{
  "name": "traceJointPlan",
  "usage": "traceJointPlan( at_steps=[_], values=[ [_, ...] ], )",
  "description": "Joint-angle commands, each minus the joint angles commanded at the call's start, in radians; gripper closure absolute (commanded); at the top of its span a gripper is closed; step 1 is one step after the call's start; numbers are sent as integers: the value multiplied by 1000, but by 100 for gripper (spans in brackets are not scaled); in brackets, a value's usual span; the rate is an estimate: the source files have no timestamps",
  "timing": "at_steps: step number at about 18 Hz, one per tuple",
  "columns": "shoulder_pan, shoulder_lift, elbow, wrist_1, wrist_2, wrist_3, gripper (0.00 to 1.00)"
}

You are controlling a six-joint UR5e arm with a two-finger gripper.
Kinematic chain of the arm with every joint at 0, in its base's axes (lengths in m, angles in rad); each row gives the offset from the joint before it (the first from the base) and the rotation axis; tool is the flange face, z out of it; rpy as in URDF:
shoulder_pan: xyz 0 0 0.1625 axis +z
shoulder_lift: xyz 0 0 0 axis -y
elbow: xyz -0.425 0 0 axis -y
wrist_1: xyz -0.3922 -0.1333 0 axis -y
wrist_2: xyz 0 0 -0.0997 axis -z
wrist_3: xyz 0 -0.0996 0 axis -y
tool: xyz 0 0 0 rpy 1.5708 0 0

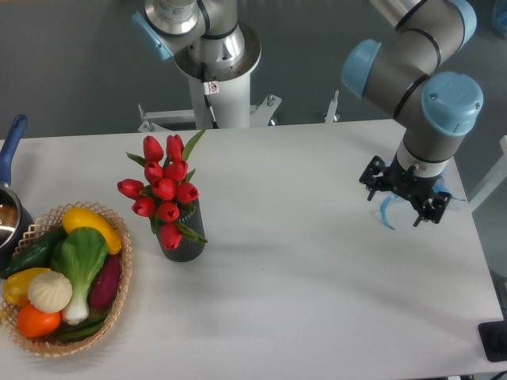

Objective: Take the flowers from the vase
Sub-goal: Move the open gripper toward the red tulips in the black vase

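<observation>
Flowers [165, 190] stand in the vase [183, 237] on desk [317, 261] left of centre, stems near upright, buds leaning slightly up-left. End effector [404, 212] hovers far right, well apart, fingers spread, holding nothing.

No legible text on anything.

One dark grey ribbed cylindrical vase [183, 237] holding about ten red tulip buds [164, 190]. Left of the vase: one woven wicker basket [120, 297], about seven vegetables; one blue-handled metal pot [9, 207].
</observation>
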Motion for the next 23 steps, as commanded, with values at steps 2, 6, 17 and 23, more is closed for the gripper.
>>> traceJointPlan(
  at_steps=[2,6,17,23],
  values=[
    [0,2,0,0,0,0,0],
    [-15,11,-18,3,-6,5,0],
    [-41,156,-302,302,-423,-34,0],
    [-26,325,-484,307,-630,-34,0]
  ],
)
